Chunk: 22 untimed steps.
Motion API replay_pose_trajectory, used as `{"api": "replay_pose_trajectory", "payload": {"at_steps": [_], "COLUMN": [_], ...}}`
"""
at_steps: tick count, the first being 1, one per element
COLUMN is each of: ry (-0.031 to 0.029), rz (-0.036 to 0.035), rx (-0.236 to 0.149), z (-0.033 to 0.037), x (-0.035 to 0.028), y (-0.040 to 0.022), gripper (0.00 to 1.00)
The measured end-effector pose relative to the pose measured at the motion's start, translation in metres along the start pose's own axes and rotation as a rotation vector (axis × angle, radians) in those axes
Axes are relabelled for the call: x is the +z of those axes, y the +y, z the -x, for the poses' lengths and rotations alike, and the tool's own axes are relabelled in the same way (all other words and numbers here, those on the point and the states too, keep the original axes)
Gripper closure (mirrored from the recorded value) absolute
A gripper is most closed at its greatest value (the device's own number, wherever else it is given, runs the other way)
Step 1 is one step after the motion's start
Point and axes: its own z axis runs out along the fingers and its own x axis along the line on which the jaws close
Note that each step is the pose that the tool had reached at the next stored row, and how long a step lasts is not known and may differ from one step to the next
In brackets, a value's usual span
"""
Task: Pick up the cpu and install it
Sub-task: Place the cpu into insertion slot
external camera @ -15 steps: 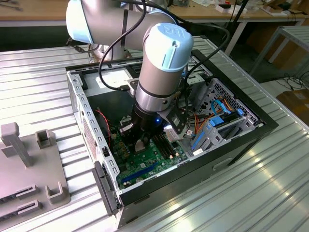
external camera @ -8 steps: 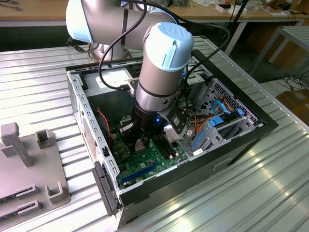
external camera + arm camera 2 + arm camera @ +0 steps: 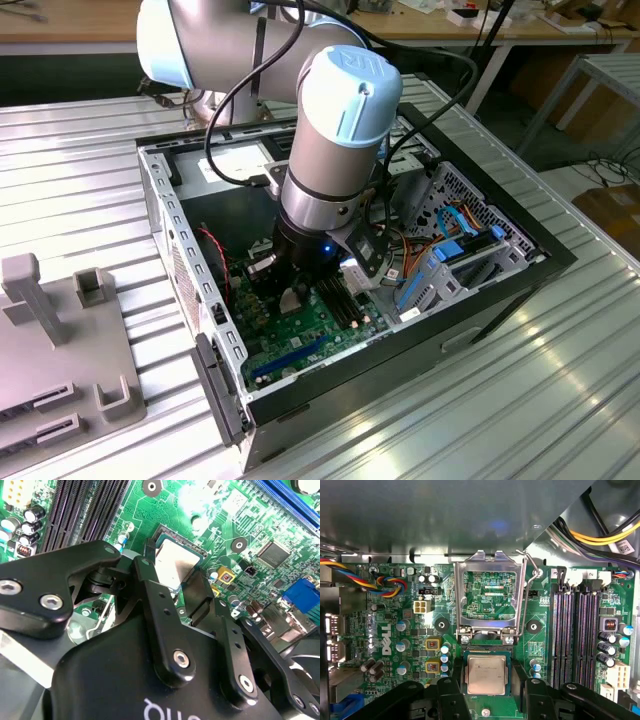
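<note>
The cpu, a small square chip with a silver-grey face, lies flat in the socket of the green circuit board. My gripper is low over it, with a black finger against each of two opposite edges. In the second wrist view the cpu sits between the same fingers of the gripper. The socket's metal load plate stands swung open beside the chip. In the exterior view the gripper reaches down into the open computer case.
Black memory slots run beside the socket, and coloured wires cross the board's far side. A drive cage with blue and orange cables fills the case's end at the exterior view's right. A grey fixture lies on the ribbed table.
</note>
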Motion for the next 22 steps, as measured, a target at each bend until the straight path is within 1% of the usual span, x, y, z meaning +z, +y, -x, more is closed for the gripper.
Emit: {"api": "replay_pose_trajectory", "payload": {"at_steps": [6,14,22], "ry": [0.0003,0.0001,0.0], "rz": [-0.0005,0.0002,0.0003], "rx": [0.003,0.006,0.006], "z": [0.0002,0.0004,0.0004], "x": [0.0031,0.0035,0.0042], "y": [-0.0001,0.0013,0.0013], "gripper": [0.53,0.53,0.53]}}
